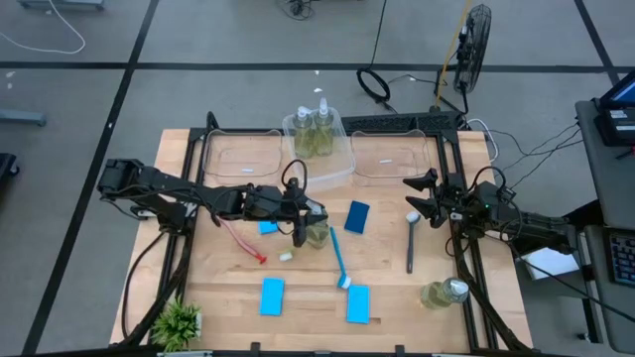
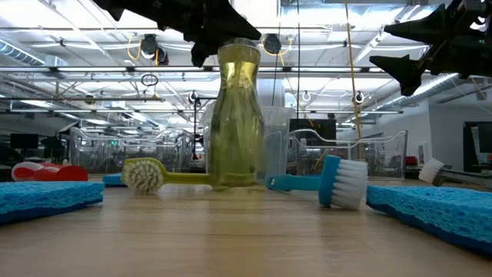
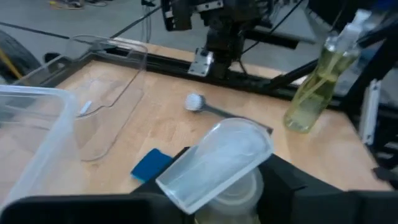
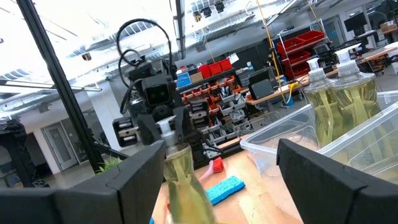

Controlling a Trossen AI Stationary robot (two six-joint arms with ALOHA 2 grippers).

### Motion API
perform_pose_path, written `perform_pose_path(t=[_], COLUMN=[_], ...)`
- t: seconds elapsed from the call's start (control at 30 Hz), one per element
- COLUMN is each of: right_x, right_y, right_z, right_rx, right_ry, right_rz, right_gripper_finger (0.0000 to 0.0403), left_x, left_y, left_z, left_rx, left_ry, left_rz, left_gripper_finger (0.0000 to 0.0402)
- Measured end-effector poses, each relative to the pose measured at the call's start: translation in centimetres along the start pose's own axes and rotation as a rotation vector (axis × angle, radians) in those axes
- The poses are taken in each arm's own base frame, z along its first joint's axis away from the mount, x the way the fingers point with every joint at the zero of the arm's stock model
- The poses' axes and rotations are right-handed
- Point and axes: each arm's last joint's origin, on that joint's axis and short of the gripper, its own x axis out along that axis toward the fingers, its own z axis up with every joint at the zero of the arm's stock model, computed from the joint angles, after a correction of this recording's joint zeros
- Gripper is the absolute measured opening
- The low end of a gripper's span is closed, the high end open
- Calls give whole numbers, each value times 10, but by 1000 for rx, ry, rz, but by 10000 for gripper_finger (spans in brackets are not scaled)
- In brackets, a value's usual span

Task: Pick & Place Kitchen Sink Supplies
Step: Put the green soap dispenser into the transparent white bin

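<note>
Here, the wooden table (image 1: pixel 397 297) stands on grey floor (image 1: pixel 79 129).

No text, label or number seems legible on anything here.

You have bare table (image 1: pixel 308 293) between the two front sponges (image 1: pixel 272 296) (image 1: pixel 358 303), but the blue brush (image 1: pixel 338 258) and standing pump bottle (image 1: pixel 316 234) block the middle, bins (image 1: pixel 319 149) crowding the back.

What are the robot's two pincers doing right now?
Left pincer: closed around the top of a clear pump bottle of yellow-green liquid standing on the table.
Right pincer: open, holding nothing.
</note>
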Motion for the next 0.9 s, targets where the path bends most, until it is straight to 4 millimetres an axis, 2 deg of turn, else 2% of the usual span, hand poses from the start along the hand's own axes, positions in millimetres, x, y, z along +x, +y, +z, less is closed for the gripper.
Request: perform_pose_path(t=[0.4, 0.53, 0.8, 0.9], right_x=[0, 0, 0, 0], right_y=[0, 0, 0, 0], right_z=[0, 0, 0, 1], right_rx=[0, 0, 0, -1], right_ry=[0, 0, -2, -6], right_rz=[0, 0, 0, 2], right_gripper_finger=[295, 295, 295, 295], left_x=[0, -3, -24, -33], left_y=[-2, -3, -3, -4], left_z=[2, 9, 43, 66], left_rx=[-45, -77, -74, -52], left_ry=[-16, -65, -184, -228], left_rz=[-25, -35, -40, -34], left_gripper_finger=[113, 113, 113, 113])
